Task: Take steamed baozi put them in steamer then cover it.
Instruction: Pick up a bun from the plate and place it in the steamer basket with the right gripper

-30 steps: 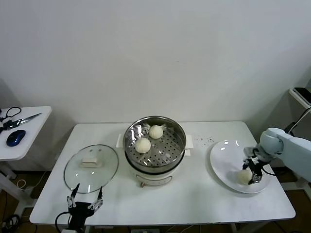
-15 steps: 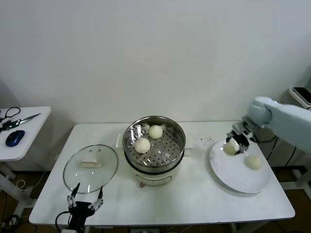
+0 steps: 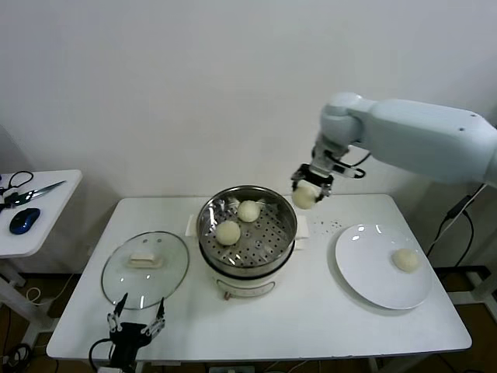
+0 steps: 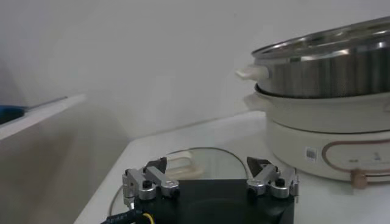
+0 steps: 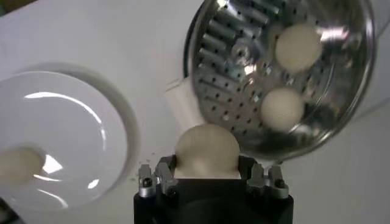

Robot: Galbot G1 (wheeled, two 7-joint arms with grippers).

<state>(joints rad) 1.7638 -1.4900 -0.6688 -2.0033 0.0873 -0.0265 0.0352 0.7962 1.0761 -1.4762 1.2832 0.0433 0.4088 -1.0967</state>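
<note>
The steel steamer (image 3: 268,243) stands mid-table on its white pot base, with two baozi (image 3: 248,210) (image 3: 227,231) on its perforated floor. My right gripper (image 3: 306,190) hangs just above the steamer's right rim, shut on a third baozi (image 3: 304,199). The right wrist view shows that baozi (image 5: 206,151) between the fingers, with the steamer (image 5: 231,67) below and beyond it. Another baozi (image 3: 404,260) lies on the white plate (image 3: 369,272) at the right. The glass cover (image 3: 167,272) lies flat left of the steamer. My left gripper (image 3: 136,322) is parked open at the front edge, near the cover (image 4: 207,159).
A small side table (image 3: 35,225) at the far left carries scissors (image 3: 27,194) and a blue mouse (image 3: 25,220). A few dark crumbs (image 3: 330,226) lie between steamer and plate. The table's front edge runs close below the cover and the plate.
My right gripper has lifted a baozi off the plate and carried it up and left to the steamer's right rim. One baozi stays on the plate. The left arm has not moved.
</note>
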